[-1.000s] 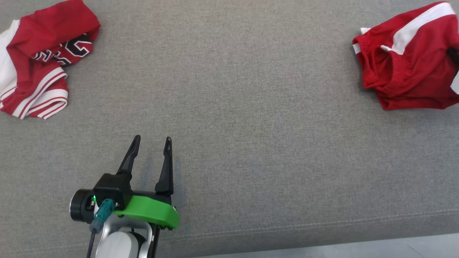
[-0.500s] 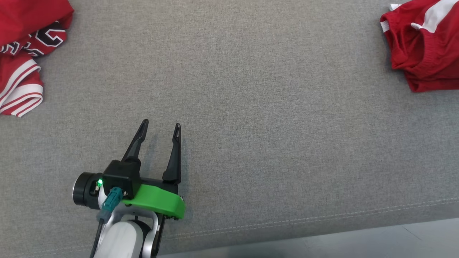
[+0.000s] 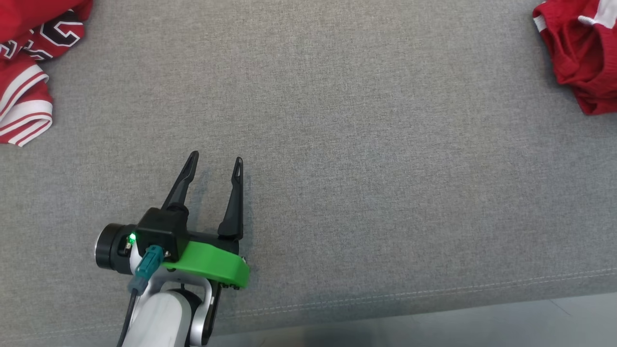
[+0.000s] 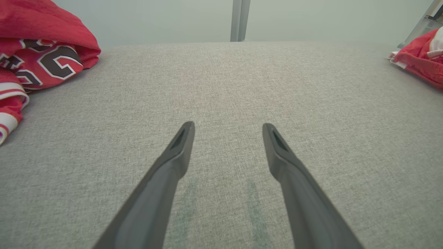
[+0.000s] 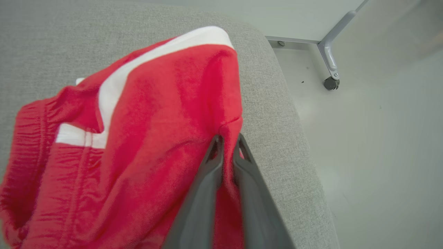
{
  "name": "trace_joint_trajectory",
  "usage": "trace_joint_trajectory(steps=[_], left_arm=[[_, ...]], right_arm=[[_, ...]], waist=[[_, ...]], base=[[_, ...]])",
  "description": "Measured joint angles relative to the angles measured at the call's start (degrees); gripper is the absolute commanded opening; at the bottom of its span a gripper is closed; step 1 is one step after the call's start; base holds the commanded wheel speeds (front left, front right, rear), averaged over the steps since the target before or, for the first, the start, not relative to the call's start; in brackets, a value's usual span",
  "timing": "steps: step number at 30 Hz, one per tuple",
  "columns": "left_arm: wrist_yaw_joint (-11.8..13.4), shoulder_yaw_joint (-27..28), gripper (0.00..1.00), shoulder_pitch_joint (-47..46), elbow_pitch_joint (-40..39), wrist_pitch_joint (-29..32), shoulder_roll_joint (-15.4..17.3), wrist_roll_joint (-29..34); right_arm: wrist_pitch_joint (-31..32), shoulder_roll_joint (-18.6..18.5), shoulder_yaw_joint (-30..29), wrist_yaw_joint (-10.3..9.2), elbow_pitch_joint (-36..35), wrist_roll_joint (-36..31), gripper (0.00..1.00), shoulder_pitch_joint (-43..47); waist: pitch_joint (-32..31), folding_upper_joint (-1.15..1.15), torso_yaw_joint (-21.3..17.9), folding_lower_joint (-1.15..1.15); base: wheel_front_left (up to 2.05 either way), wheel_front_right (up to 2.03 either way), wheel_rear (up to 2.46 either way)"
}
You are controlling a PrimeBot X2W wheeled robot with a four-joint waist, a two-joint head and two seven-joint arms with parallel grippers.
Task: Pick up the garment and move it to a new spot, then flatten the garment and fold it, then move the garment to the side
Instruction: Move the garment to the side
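Note:
The garment (image 3: 578, 58) is a crumpled red pair of shorts with white stripes at the far right of the grey cushion (image 3: 361, 144). In the right wrist view the garment (image 5: 138, 138) bunches up near the cushion's rounded edge. My right gripper (image 5: 228, 138) is shut on a fold of its red cloth. My left gripper (image 3: 215, 158) hovers open low over bare cushion at the front left, well apart from both cloth piles. Nothing sits between its fingers, as the left wrist view of this gripper (image 4: 228, 125) shows, with the garment (image 4: 418, 58) far off at the right.
A second red garment, a jersey (image 3: 24, 72) with black letters and white stripes, lies crumpled at the far left. The cushion's stitched front edge (image 3: 409, 303) runs along the bottom, with pale floor (image 5: 380, 155) and a wheeled metal leg (image 5: 330, 81) beyond the cushion's right end.
The whole head picture has shifted, so the camera has moved: both cloth piles sit nearer the picture's upper corners. My left gripper stays open in about the same place.

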Motion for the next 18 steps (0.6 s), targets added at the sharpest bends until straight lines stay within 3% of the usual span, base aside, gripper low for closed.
trace_joint_trajectory(steps=[1, 2, 4, 8, 18], left_arm=[[0.0, -0.05, 1.0, -0.01, -0.09, 0.04, 0.0, 0.0], [0.0, -0.13, 1.0, -0.02, -0.21, 0.18, -0.01, 0.0], [0.0, -0.13, 1.0, -0.04, -0.45, 0.44, -0.01, 0.08], [0.0, 0.15, 1.0, -0.12, -0.67, 0.47, -0.01, 0.21], [0.0, 0.73, 1.0, -0.16, -0.02, 0.09, -0.01, 0.21]], right_arm=[[-0.08, -0.08, 0.01, -0.49, 0.41, -0.03, 0.48, 0.0], [-0.58, -0.3, 0.02, -1.01, 0.92, -0.15, 0.86, 0.0], [-1.21, -1.07, 0.05, -1.81, 1.78, -0.66, 1.0, 0.0], [-2.68, -1.25, -0.11, -3.42, 2.47, -0.96, 1.0, 0.0], [-8.72, 2.4, -1.32, -3.41, 1.89, -0.32, 1.0, 0.02]], waist=[[0.05, 0.0, -0.03, 0.0], [0.11, 0.0, -0.06, 0.0], [0.24, 0.0, -0.14, 0.0], [0.53, 0.0, -0.49, 0.0], [-0.83, 0.0, -1.62, 0.0]], base=[[0.0, 0.0, 0.0], [0.0, 0.0, 0.0], [0.0, 0.0, 0.0], [0.0, 0.0, 0.0], [0.0, 0.0, 0.0]])
